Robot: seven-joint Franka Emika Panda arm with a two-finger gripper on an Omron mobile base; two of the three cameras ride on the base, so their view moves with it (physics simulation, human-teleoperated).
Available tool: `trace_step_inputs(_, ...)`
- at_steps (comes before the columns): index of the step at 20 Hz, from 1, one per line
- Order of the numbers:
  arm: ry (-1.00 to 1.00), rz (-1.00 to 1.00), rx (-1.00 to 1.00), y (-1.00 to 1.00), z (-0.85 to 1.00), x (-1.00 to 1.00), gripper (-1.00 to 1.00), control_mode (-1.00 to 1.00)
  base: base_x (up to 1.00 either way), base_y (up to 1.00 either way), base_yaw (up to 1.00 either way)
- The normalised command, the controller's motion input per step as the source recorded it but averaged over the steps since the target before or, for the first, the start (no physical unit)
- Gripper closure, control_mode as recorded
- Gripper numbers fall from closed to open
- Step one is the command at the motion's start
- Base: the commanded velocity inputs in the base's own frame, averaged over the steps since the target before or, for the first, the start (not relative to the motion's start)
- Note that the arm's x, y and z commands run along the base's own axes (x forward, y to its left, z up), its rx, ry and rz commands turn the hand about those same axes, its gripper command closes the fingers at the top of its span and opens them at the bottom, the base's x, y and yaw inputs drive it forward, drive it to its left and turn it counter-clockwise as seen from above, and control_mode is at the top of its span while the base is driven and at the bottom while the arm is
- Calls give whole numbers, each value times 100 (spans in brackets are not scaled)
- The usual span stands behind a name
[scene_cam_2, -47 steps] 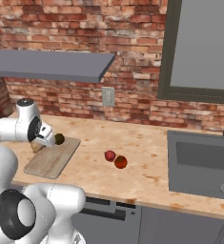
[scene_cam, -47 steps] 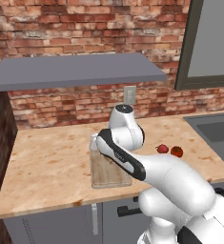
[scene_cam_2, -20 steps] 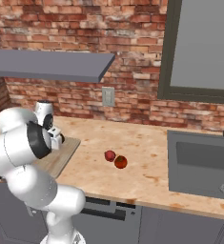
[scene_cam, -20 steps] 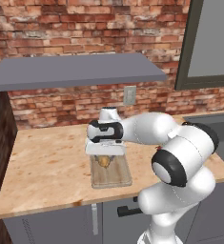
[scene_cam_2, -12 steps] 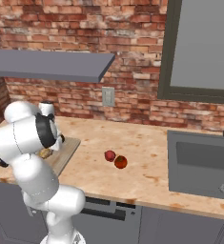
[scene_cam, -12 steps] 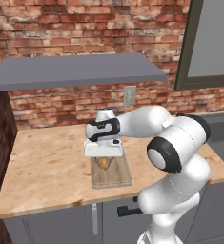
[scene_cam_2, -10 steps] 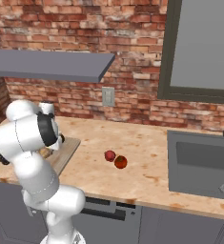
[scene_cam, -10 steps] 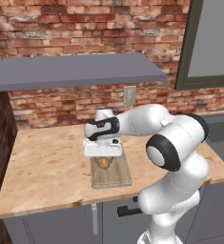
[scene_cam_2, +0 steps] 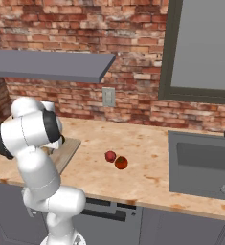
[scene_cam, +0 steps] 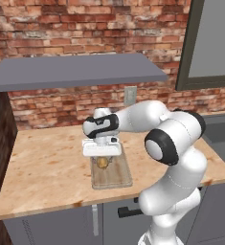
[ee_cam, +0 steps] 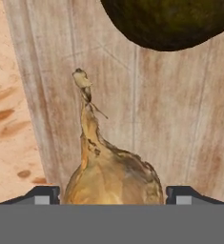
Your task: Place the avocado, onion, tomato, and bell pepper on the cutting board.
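The tan onion is held over the wooden cutting board, its thin stem tip pointing away from the hand. My gripper is closed on the bulb, with one fingertip against each side. The dark avocado rests on the board just beyond the onion. From the left base view the gripper hangs over the onion at the board's far end. The crimson bell pepper and the orange-red tomato sit side by side on the counter, right of the board.
A grey shelf hangs on the brick wall above the counter. A sink is set into the counter at the far right. Bare wooden counter lies between the board and the sink.
Since 2.4 s ago the arm has swung its elbow up. The hand stays low over the board with the onion under it. Little has moved in the last half second.
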Motion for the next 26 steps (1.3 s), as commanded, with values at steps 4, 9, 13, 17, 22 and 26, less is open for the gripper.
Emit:
trace_step_inputs(4, 0, 0, 0, 0, 0, 0, -100, -100, 0, 0, 0)
trace_step_inputs(9, 0, 0, 0, -1, 0, -1, -100, -100, 0, 0, 0)
trace_step_inputs(13, -3, 0, 0, -9, 27, -12, -100, -100, 0, 0, 0)
trace_step_inputs(17, -10, 0, 0, -21, 55, -24, -100, -100, 0, 0, 0)
trace_step_inputs(22, -13, 0, 0, -35, 61, -39, -100, -100, 0, 0, 0)
trace_step_inputs(26, -12, 0, -2, -47, 45, -46, -100, -100, 0, 0, 0)
